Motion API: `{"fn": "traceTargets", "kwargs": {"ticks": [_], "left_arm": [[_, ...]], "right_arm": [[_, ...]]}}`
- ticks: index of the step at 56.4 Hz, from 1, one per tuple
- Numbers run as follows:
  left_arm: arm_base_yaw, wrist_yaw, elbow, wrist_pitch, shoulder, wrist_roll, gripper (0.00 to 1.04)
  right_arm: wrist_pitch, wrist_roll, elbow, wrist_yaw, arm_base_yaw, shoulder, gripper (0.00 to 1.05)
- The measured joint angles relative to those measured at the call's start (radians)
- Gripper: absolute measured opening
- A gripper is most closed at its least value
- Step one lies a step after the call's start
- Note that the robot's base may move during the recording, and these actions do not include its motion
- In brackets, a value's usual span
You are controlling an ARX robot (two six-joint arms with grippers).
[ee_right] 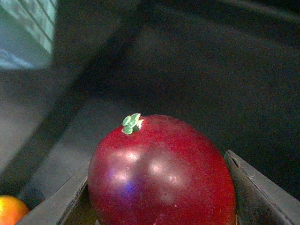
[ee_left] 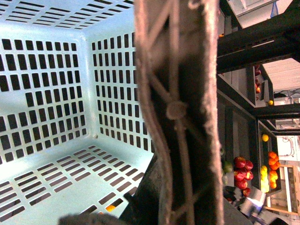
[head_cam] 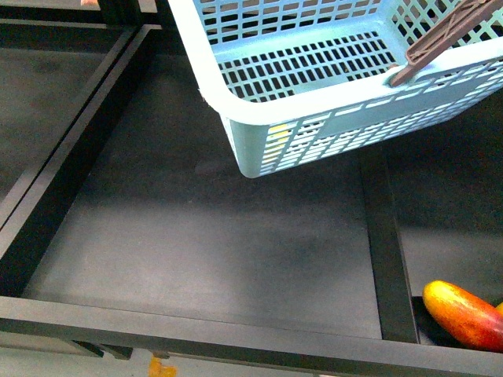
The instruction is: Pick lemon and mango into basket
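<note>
A glossy, smooth-skinned dark red mango (ee_right: 161,173) catches the light, the pale blue basket (head_cam: 245,145) shows smooth moulded plastic, its brown handle (ee_left: 183,112) looks smooth and ribbed, and the black shelf floor (head_cam: 212,236) beneath is matt and faintly scuffed

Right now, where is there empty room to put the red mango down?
For the mango: the basket floor is bare beside its brown handle. The black compartment under it, between the dark rails, is bare too. The right compartment holds a red-yellow fruit.

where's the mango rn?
Right wrist view: the dark red-maroon smooth oval mango sits clamped in the right gripper, green stem nub up; it's absent from the front view.
</note>
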Motion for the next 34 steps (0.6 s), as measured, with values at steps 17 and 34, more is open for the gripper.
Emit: {"fn": "traceTargets", "kwargs": {"ticks": [17, 34], "left_arm": [[0.000, 0.000, 0.000, 0.000, 0.000, 0.000, 0.05], [0.000, 0.000, 0.000, 0.000, 0.000, 0.000, 0.05]], "right_arm": [[0.269, 0.355, -0.214, -0.105, 0.132, -0.311, 0.66], [0.609, 0.742, -0.296, 0.107, 0.439, -0.388, 0.66]]}}
